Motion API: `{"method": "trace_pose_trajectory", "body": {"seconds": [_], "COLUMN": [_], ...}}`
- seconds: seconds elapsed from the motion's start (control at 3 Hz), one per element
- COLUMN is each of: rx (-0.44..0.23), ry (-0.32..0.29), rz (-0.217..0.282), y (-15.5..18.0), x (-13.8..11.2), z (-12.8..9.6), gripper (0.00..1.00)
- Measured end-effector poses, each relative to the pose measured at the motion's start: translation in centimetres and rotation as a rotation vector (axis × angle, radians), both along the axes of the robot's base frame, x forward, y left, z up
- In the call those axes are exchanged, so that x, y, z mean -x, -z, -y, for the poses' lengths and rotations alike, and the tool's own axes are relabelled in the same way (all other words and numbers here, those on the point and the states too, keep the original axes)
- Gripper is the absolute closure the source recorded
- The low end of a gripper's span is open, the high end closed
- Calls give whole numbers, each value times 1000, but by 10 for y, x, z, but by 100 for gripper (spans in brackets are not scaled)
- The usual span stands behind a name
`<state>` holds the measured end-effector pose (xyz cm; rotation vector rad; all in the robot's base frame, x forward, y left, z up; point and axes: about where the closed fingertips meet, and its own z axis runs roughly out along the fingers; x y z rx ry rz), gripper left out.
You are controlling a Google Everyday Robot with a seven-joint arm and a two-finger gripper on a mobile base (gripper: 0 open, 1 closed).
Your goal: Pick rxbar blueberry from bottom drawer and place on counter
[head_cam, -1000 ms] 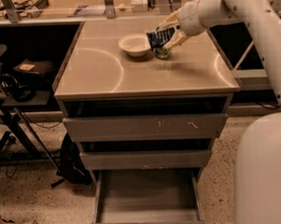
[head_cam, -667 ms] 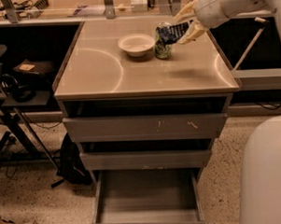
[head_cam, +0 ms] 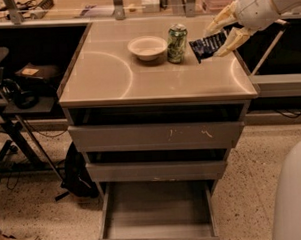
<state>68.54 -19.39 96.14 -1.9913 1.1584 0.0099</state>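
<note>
Our hand (head_cam: 216, 41) is closed on the rxbar blueberry (head_cam: 203, 47), pinching the dark wrapper between its two pale fingers above the right rear part of the bench (head_cam: 113, 73).

Reading across from the left, a white bowl (head_cam: 147, 46) sits toward the back of the bench and the green can (head_cam: 177, 43) stands just to its right. The wrapper hangs tilted just beside the can on the far side; we cannot tell whether its lower corner touches the surface. Below, the bottom drawer (head_cam: 157, 209) stands pulled out with nothing showing in it, so we judge the pick done and the placing to be the step in hand.

To do it well, we should lower until the wrapper lies on the bench before letting go, since a light flat packet released from a height may slide or flip. We should aim for the bare patch right of the can, clear of the can, which looks easy to tip. We should not go so far right that the wrapper overhangs the edge. Then we open the fingers fully and lift straight up, so the wrapper does not drag along.
</note>
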Motion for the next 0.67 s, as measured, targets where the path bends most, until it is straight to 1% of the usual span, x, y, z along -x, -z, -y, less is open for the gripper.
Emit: {"method": "trace_pose_trajectory", "body": {"seconds": [0.33,0.67], "rx": [0,-37], "ry": [0,8], "rz": [0,-42], "y": [0,38], "x": [0,-30], "z": [0,-16], "gripper": [100,100]}}
